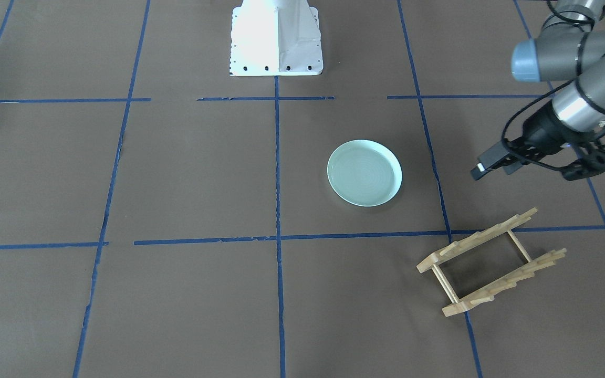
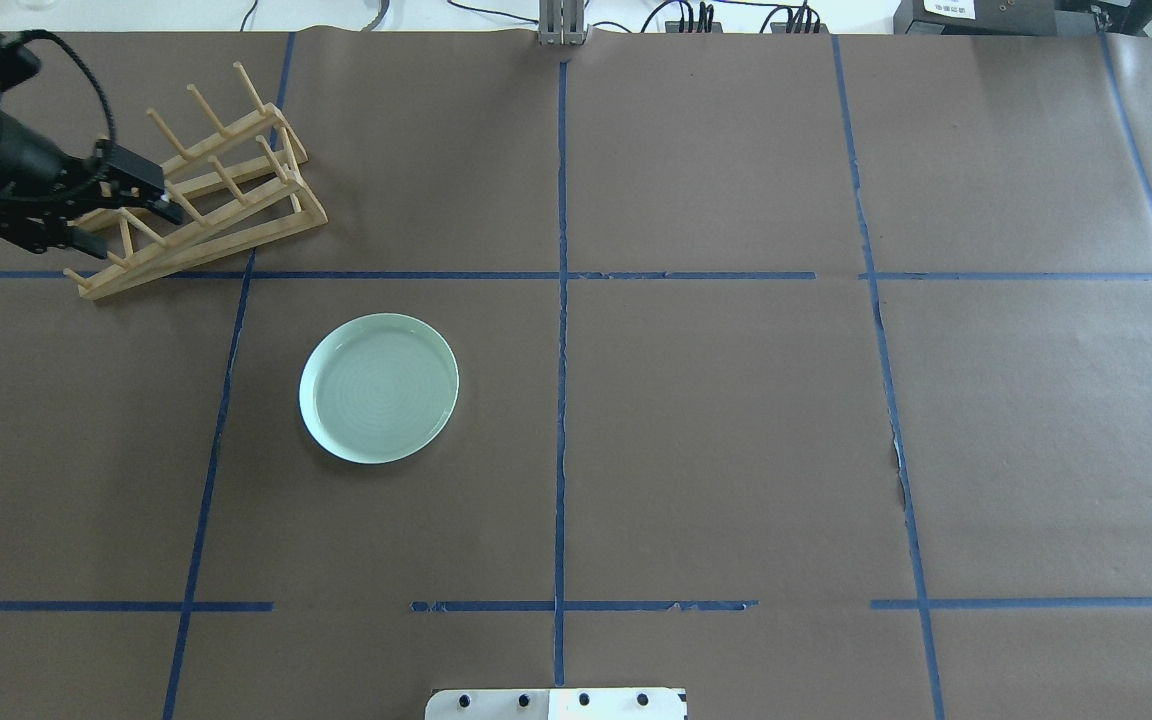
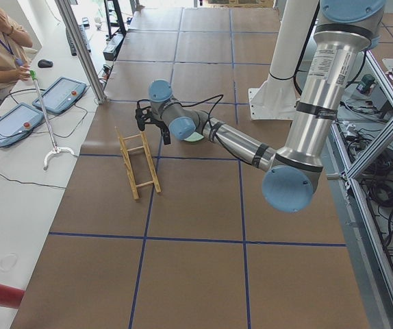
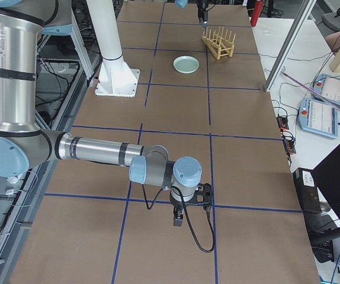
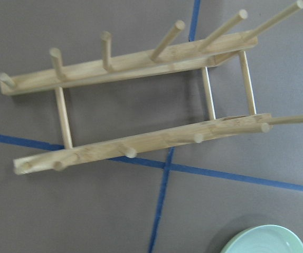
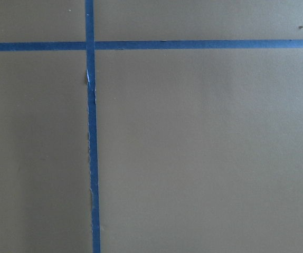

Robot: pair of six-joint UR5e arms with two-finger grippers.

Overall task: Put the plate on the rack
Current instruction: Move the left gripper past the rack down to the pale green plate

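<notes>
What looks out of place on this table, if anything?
Only small things. The blue tape is ragged on the robot's right, and the rack sits askew to it, straddling a line. The plate lies flat and intact; nothing spilled.

Lit brightly and evenly from above: soft, diffuse white light with a slightly cool cast. Blown out to flat white on the robot base (image 1: 276, 37) in the front-facing view, and again along the strip beyond the far edge of the table (image 2: 736, 420) in the overhead view. Only thin, soft-edged shadow under the plate (image 2: 379, 388), fainter still beneath the rack (image 2: 236, 237). Slightly soft in the left wrist view — peg tips nearest the lens blurred. Flat and low in contrast in the right wrist view, a touch darker toward its left side.
</notes>
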